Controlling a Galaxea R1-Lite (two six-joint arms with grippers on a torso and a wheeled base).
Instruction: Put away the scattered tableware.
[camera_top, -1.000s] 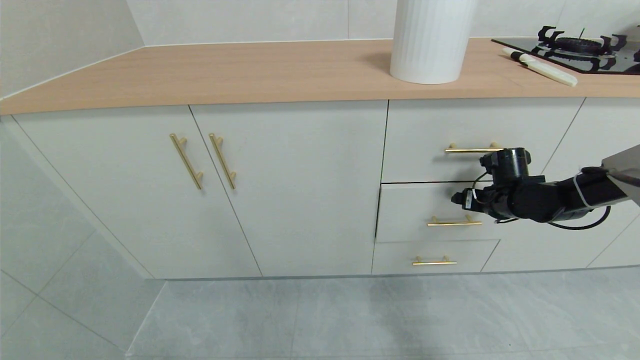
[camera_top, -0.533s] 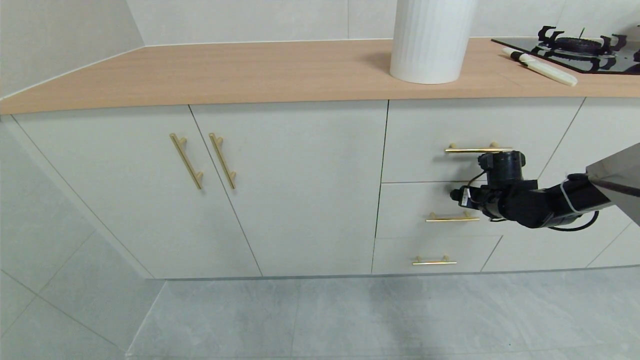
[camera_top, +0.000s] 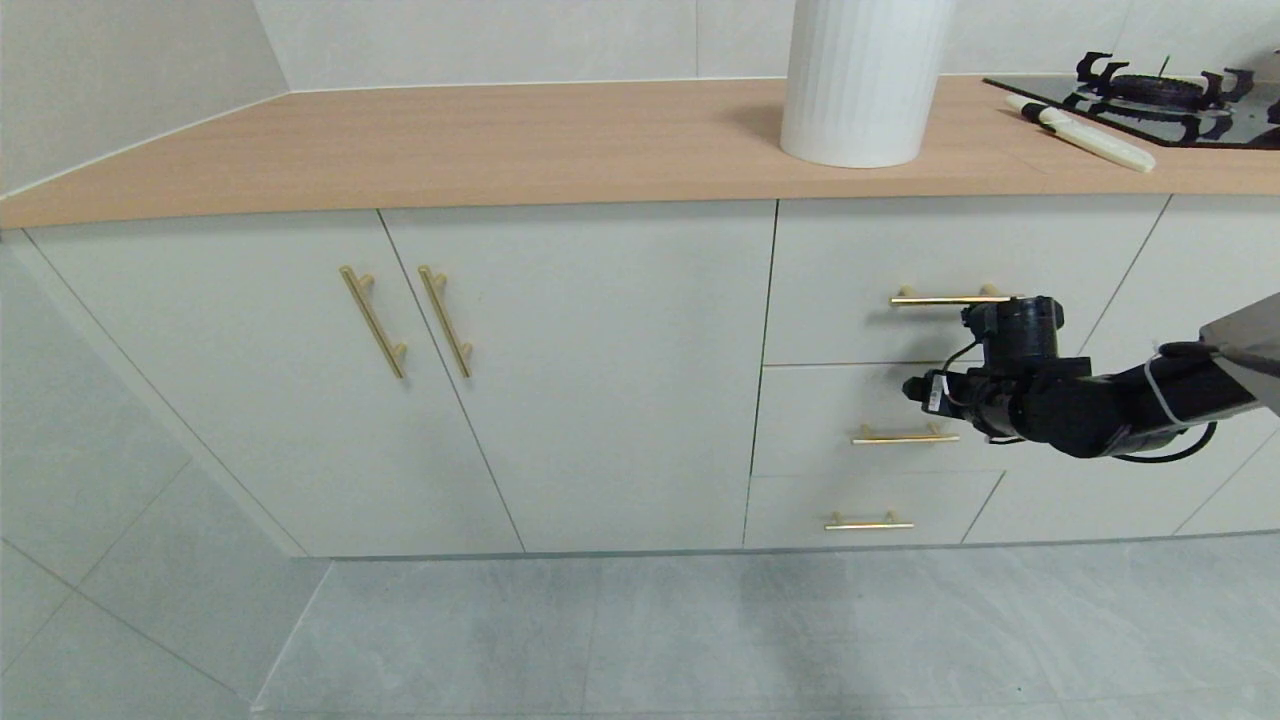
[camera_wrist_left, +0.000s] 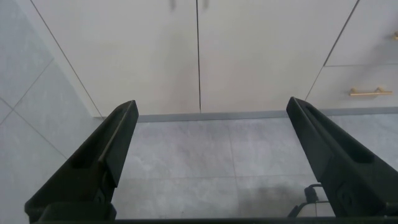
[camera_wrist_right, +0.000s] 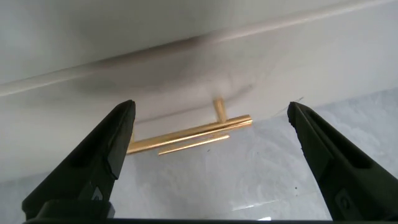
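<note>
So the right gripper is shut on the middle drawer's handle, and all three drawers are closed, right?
Not shut: the right wrist view shows the right gripper open, its fingers spread wide, with the middle drawer's handle ahead of them, ungripped. The three drawers are closed, as you say.

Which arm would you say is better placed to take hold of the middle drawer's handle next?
Right. The right gripper is open beside the drawer fronts, just above the middle drawer's handle. The left gripper, also open, hangs over the floor, farther off.
</note>
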